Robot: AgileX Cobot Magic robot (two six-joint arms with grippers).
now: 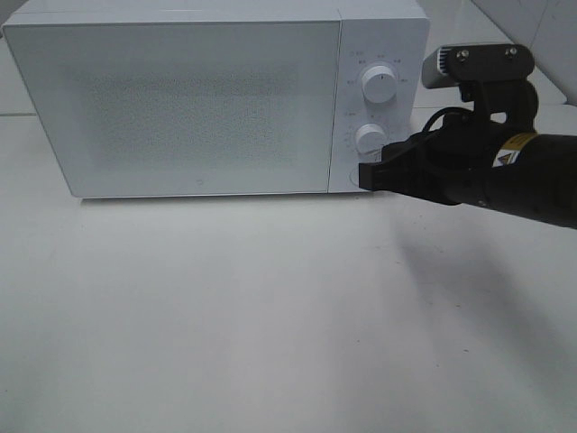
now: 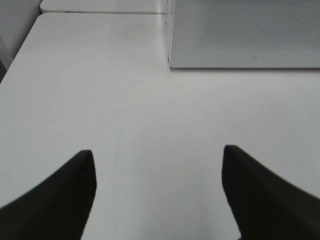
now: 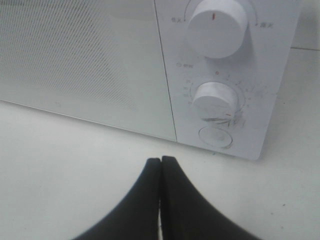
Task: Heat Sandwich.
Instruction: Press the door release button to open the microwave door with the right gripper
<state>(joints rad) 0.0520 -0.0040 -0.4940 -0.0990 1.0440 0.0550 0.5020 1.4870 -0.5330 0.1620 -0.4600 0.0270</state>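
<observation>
The sandwich shows in no view. It may sit behind the microwave's [image 1: 401, 41] shut, speckled door [image 1: 180, 99], but that cannot be told. The right gripper [image 3: 161, 160] has its jaws pressed together and empty, tips near the round button [image 3: 215, 137] under the lower knob [image 3: 214, 97], likely closed to make one blunt point for the controls. The upper knob [image 3: 216, 25] stands above. The left gripper [image 2: 157, 152] hangs wide apart, holding nothing, over the table [image 2: 100, 75], well away. Nothing blocks the panel.
</observation>
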